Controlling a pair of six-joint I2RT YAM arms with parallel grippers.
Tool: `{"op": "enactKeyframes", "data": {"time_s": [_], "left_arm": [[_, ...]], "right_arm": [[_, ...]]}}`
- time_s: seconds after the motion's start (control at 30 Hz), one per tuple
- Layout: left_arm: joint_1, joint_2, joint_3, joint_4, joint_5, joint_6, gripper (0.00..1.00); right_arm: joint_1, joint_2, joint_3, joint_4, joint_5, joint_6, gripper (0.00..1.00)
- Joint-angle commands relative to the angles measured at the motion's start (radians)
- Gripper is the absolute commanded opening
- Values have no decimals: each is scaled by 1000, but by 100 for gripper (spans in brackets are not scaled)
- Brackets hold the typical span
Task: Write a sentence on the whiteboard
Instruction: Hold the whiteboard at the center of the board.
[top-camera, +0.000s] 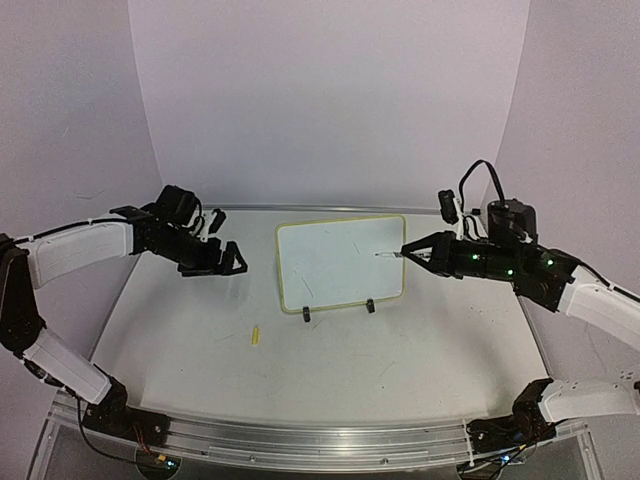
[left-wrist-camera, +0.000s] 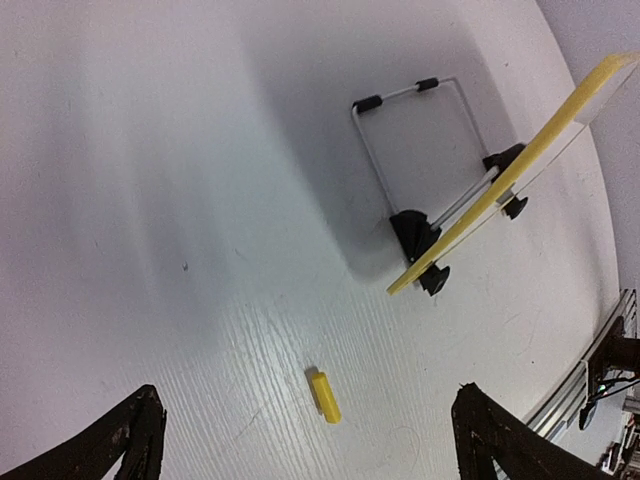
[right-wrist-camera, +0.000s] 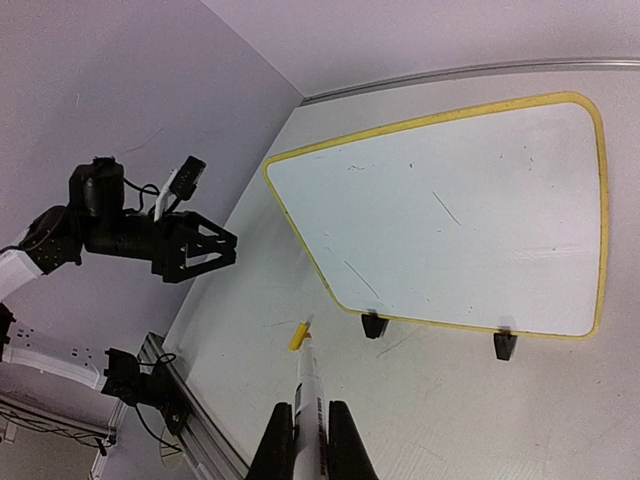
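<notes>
- The whiteboard (top-camera: 340, 262) stands near the middle of the table (top-camera: 420, 350). It leans back on a wire stand (left-wrist-camera: 398, 93), with two black clip feet (top-camera: 306, 316) on its near edge, so its white face tilts up towards the arms for writing.
- The right claw (top-camera: 418, 252) is closed around a marker (right-wrist-camera: 309, 385). It grips the barrel far enough back that the pale tip sticks out ahead. The tip points at the right part of the board's face; I cannot tell whether it touches.
- The writing (right-wrist-camera: 445, 208) shows only as a few faint thin strokes on the white, and no word can be read.
- The left claw (top-camera: 222, 265) hangs just left of the board, fingers spread wide with nothing between them. It is probably placed there to leave the writing arm room.
- A small yellow cap (top-camera: 255, 335) lies on the table, near and left of the board. It is likely off the marker so that the tip is bare.
</notes>
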Motion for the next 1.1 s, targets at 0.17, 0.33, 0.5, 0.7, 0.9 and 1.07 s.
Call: {"op": "enactKeyframes", "data": {"time_s": [0.17, 0.33, 0.5, 0.7, 0.9, 1.07], "left_arm": [[79, 39, 178, 69, 259, 191, 97], [103, 64, 231, 159, 356, 222, 97], [113, 115, 265, 159, 476, 332, 96], [114, 158, 279, 159, 558, 400, 96], [113, 238, 338, 140, 616, 426, 93], [99, 284, 370, 131, 596, 434, 84]], "right_arm": [[110, 57, 1, 165, 112, 42, 0], [180, 127, 40, 232, 176, 33, 0], [224, 210, 89, 286, 217, 25, 0], [231, 303, 116, 378, 251, 44, 0], [231, 412, 197, 402, 274, 39, 0], [230, 487, 252, 436, 262, 35, 0]]}}
